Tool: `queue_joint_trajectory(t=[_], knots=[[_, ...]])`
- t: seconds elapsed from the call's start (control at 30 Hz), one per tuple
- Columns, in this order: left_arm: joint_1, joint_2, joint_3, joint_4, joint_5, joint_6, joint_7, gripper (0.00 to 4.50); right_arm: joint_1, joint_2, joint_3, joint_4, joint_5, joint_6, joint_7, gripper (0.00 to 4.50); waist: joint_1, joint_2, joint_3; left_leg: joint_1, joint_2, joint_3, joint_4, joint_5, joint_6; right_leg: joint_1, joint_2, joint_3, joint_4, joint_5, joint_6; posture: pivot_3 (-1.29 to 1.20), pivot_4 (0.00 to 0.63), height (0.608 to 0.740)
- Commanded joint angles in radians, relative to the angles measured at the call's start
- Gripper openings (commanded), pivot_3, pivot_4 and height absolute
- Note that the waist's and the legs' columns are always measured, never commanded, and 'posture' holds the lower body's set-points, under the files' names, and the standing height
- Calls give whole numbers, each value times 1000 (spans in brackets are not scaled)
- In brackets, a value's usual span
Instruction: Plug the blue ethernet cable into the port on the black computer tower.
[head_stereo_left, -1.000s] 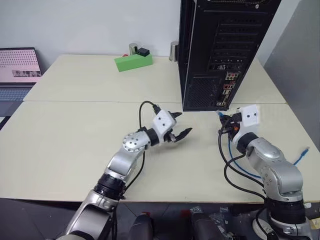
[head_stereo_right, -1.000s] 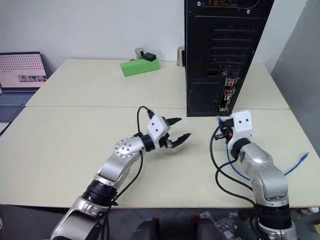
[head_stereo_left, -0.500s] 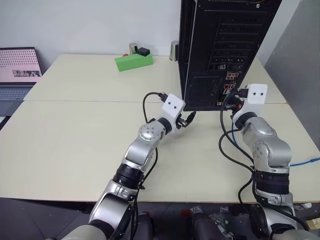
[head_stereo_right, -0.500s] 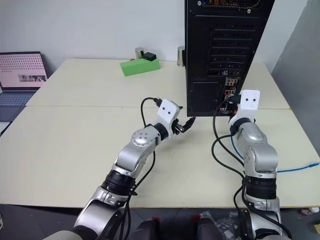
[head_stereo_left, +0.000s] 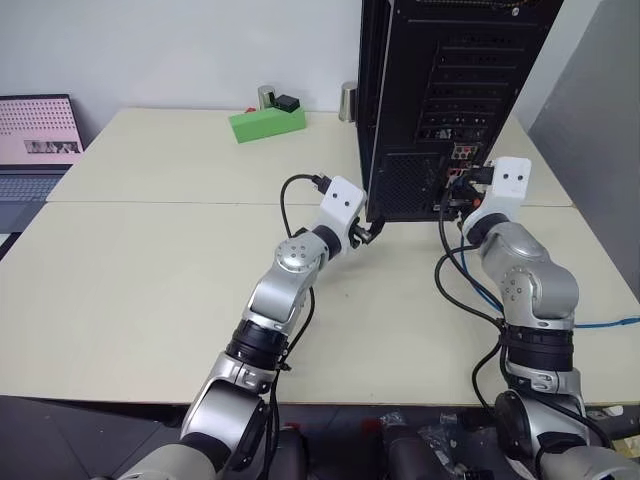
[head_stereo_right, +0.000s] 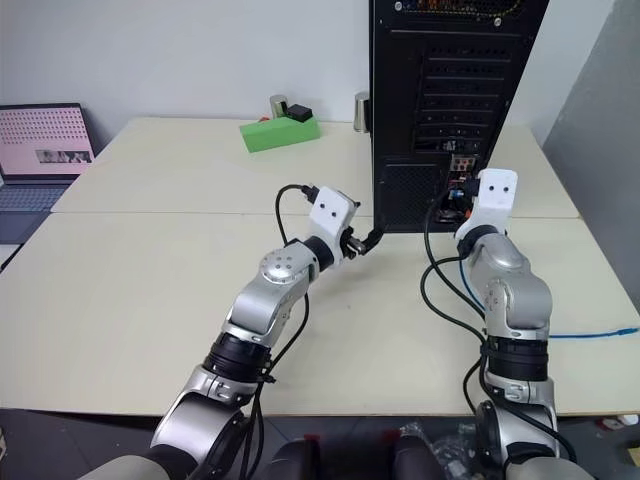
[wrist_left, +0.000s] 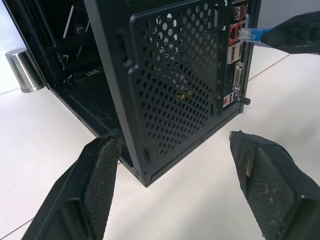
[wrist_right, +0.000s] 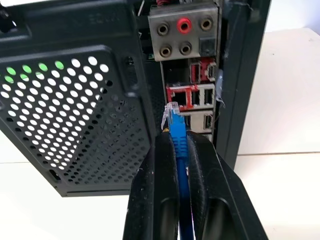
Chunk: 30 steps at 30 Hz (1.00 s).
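Cable first: your right end effector (wrist_right: 176, 150) is clenched on the blue ethernet cable (wrist_right: 178, 145) just behind its clear plug (wrist_right: 171, 114), which sits close in front of the port (wrist_right: 176, 96) cluster on the black computer tower (head_stereo_left: 440, 100). The cord looks light and limp, so this hold near the stiff plug end seems right; the plug's clip is likely fragile, so push straight. Loose cable trails over the table (head_stereo_left: 150, 260). Your left end effector (wrist_left: 175, 165) stands released, spread either side of the tower's lower corner.
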Motion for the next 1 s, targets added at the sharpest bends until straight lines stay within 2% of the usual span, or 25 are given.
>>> queue_joint_trajectory(t=[0.03, 1.0], knots=[[-11, -12, 12, -36, -8, -1, -9, 3652, -33, -8, -7, -10, 2, -26, 8, 6, 0, 0, 0, 0, 0, 0, 0, 0, 0, 0, 0, 0, 0, 0, 0, 0, 150, 740], [5, -1, 26, -76, -68, -10, -133, 3652, -52, -19, 7, 63, -23, -96, 10, 5, 0, 0, 0, 0, 0, 0, 0, 0, 0, 0, 0, 0, 0, 0, 0, 0, 150, 740]])
